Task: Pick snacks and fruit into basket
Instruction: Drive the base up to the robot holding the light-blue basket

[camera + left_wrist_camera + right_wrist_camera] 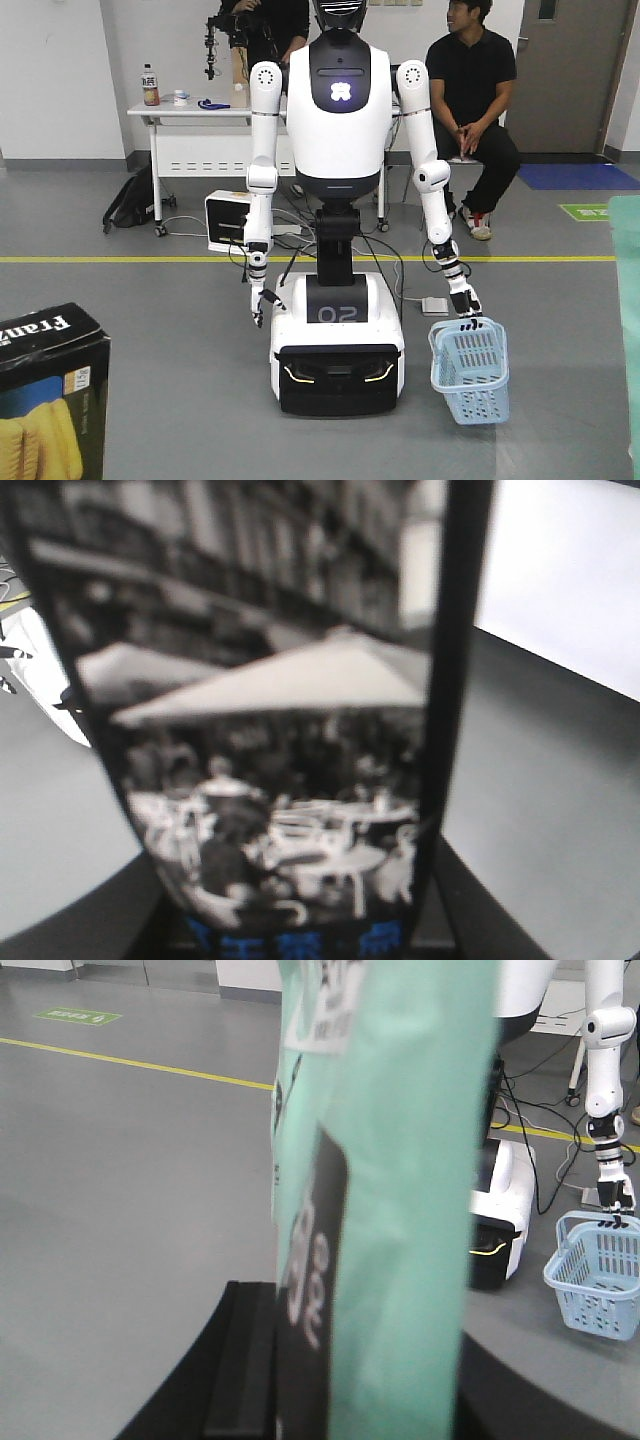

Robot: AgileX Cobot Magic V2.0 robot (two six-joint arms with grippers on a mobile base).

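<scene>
One of the snacks, a black box [270, 730] with a café photo on its side, fills the left wrist view; my left gripper [300, 925] is shut on it, dark fingers [490, 910] flanking it. The front view shows the same box [45, 400] at the lower left, with "Fran" lettering and yellow biscuits. My right gripper [375, 1400] is shut on the other snack, a teal pouch [410, 1160] with a black label; its edge [628, 320] shows at the front view's right border. A white humanoid robot [340, 120] holds a light blue basket [470, 383] [597, 1290] by its handle. Fruit is out of view.
The humanoid robot's wheeled base [338, 350] stands on grey floor in front of a yellow line [120, 259]. Cables [400, 270] and a white box [228, 220] lie behind it. A seated person [470, 90] and a table [190, 112] with a bottle are at the back.
</scene>
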